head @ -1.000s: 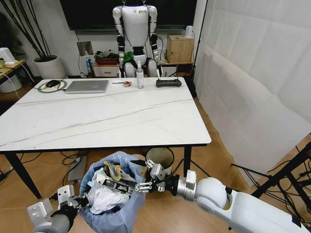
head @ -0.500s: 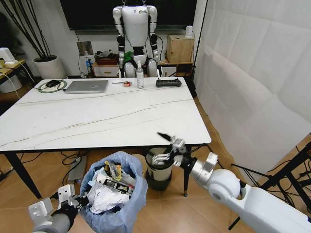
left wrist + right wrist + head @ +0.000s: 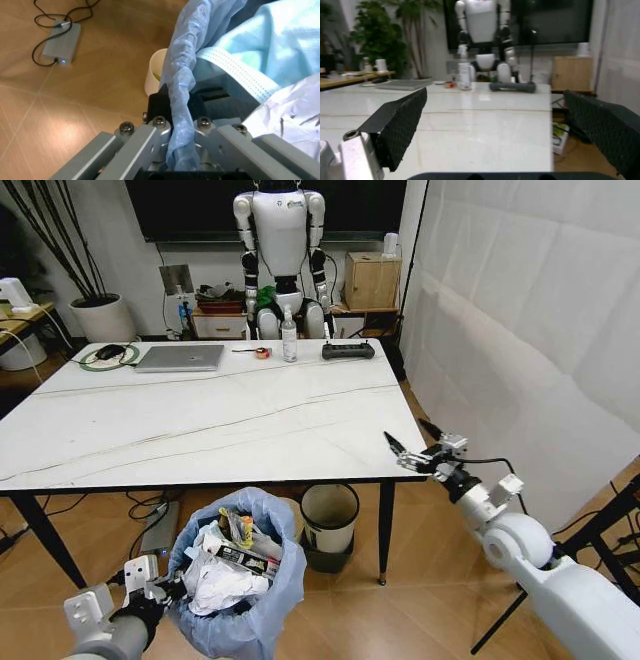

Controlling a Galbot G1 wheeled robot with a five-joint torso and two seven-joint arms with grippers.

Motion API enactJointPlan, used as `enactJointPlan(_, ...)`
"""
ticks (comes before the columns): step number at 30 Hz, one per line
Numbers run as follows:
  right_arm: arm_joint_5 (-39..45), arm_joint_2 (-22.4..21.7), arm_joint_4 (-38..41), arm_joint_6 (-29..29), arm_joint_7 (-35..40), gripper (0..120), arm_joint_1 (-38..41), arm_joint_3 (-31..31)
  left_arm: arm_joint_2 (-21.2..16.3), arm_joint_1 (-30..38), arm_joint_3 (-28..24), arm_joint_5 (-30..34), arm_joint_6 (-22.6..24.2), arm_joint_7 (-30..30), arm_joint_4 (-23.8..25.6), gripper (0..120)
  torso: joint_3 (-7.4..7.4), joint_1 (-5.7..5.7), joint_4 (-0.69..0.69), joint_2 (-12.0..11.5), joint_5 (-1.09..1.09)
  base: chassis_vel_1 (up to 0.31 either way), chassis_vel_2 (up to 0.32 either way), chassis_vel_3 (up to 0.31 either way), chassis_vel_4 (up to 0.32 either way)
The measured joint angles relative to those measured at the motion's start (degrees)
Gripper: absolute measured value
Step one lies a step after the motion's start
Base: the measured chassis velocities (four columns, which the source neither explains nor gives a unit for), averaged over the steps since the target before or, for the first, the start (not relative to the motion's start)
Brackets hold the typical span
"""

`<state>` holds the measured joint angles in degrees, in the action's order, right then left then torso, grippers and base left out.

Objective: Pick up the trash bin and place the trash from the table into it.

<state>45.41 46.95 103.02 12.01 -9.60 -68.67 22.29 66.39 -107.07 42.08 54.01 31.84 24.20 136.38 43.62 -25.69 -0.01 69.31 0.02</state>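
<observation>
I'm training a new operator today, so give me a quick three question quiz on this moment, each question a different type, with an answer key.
1. True or false: the left claw is clamped on the blue bag rim of the trash bin.
2. Multiple choice: the right claw is (A) inside the bin, (B) open in the air by the table near its right edge, (C) gripping the laptop.
3. Fill in: the bin already holds crumpled white paper and other ____.

Key: 1 true; 2 B; 3 trash.
</observation>
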Motion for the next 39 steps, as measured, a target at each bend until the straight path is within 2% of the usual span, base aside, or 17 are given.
enactJointPlan(2,0.0,0.6,0.6,-0.3,0.3,100,-3.2,3.9,-0.2,0.1,-0.1,-0.6,-0.2,-0.3,-0.3,0,0.00,0.00,0.01,0.0,0.02,0.000,0.000,0.000,0.000)
enactJointPlan(3,0.0,0.6,0.6,-0.3,0.3,100,-3.2,3.9,-0.2,0.1,-0.1,-0.6,-0.2,-0.3,-0.3,0,0.00,0.00,0.01,0.0,0.02,0.000,0.000,0.000,0.000)
enactJointPlan(5,-0.4,1.6,1.8,-0.9,0.7,100,-7.9,9.0,-0.5,0.5,-0.3,-0.9,-0.4,-0.6,-0.7,0,-0.01,0.01,-0.01,0.0,0.00,0.000,0.000,0.000,0.000)
enactJointPlan(7,-1.6,3.4,3.9,-1.3,0.9,100,-12.9,14.7,-0.7,1.2,-0.4,-1.4,-0.7,-1.0,-1.3,0,-0.01,0.01,0.00,0.0,-0.01,0.000,0.000,0.000,0.000)
enactJointPlan(11,-5.4,7.2,7.6,-1.5,0.6,100,-20.6,20.4,-0.8,1.9,-0.9,-1.7,-1.0,-1.3,-1.9,0,0.00,0.01,0.00,0.0,-0.02,0.000,0.000,0.000,0.000)
enactJointPlan(17,-10.3,12.5,10.8,-1.8,0.2,100,-27.5,23.8,-1.1,2.7,-1.4,-2.7,-1.4,-1.9,-2.6,0,-0.01,0.02,0.00,0.0,-0.02,0.000,0.000,0.000,0.000)
enactJointPlan(26,-12.1,19.0,12.9,-0.6,-1.7,100,-33.5,26.2,-1.5,0.8,-1.7,-2.9,-2.4,-2.6,-2.5,0,0.00,0.00,0.00,0.0,-0.02,0.000,0.000,0.000,0.000)
enactJointPlan(32,-12.1,19.5,13.1,-0.5,-2.3,100,-33.9,26.4,-1.1,-0.8,-2.5,-1.4,-3.6,-3.9,-2.4,0,0.00,0.01,0.01,0.0,-0.02,0.000,0.000,0.000,0.000)
enactJointPlan(33,-12.1,19.5,13.1,-0.5,-2.3,100,-33.9,26.3,-1.2,-1.1,-2.5,-1.2,-5.4,-4.6,-2.7,0,0.00,0.00,0.01,0.0,-0.02,0.000,0.000,0.000,0.000)
enactJointPlan(39,-12.1,19.4,13.1,-0.5,-2.3,100,-33.8,26.2,-1.6,-1.0,-3.0,-1.3,-8.0,-3.9,-4.5,0,0.00,0.00,0.01,0.0,-0.02,0.000,0.000,0.000,0.000)
